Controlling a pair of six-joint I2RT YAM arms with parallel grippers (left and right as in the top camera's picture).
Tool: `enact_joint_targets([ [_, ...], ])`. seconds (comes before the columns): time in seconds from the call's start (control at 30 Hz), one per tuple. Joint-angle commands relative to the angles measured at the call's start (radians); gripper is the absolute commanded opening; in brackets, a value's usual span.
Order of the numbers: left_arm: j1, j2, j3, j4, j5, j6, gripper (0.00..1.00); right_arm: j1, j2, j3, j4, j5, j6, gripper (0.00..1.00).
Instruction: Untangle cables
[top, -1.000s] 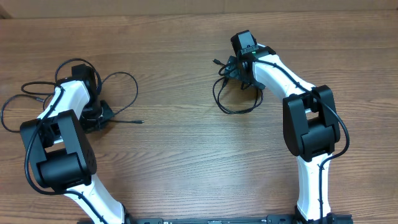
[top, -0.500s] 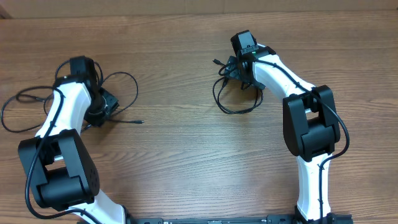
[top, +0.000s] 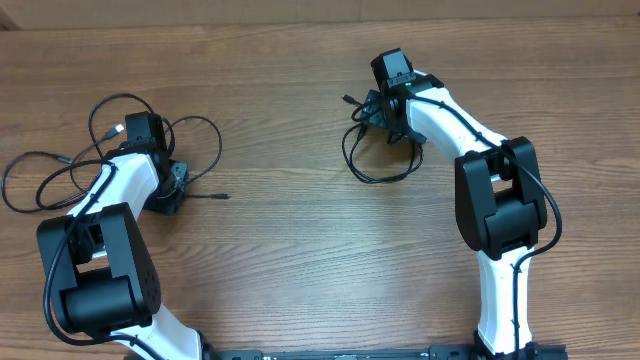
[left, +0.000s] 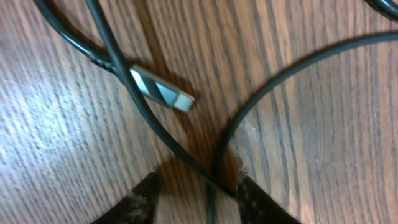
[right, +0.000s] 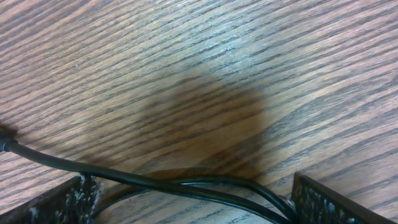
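Left hand spread, low over worktop. Two cables cross just ahead, between my fingertips; silver plug lies beyond. Right hand spread wide, straddling a separate cable loop. Crossing sits nearest my left hand, so I'd likely pinch there.

Wood-grain table, brown, evenly lit, faint glare in patches. Plain tan strip beyond far edge.
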Motion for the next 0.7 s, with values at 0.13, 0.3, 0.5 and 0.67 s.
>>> enact_joint_targets([
  [0.13,-0.002,0.004,-0.019,0.048,-0.045,-0.019,0.6,0.0,0.02,-0.009,0.003,0.002,0.004,1.0],
  [0.3,-0.002,0.004,-0.027,0.048,-0.047,-0.019,0.48,0.0,0.02,-0.009,0.003,0.002,0.004,1.0],
  [0.5,-0.003,0.004,-0.093,0.097,-0.047,-0.019,0.49,0.0,0.02,-0.009,0.003,0.002,0.004,1.0],
  [0.67,-0.003,0.004,-0.198,0.209,-0.047,-0.019,0.3,0.0,0.02,-0.009,0.003,0.002,0.004,1.0],
])
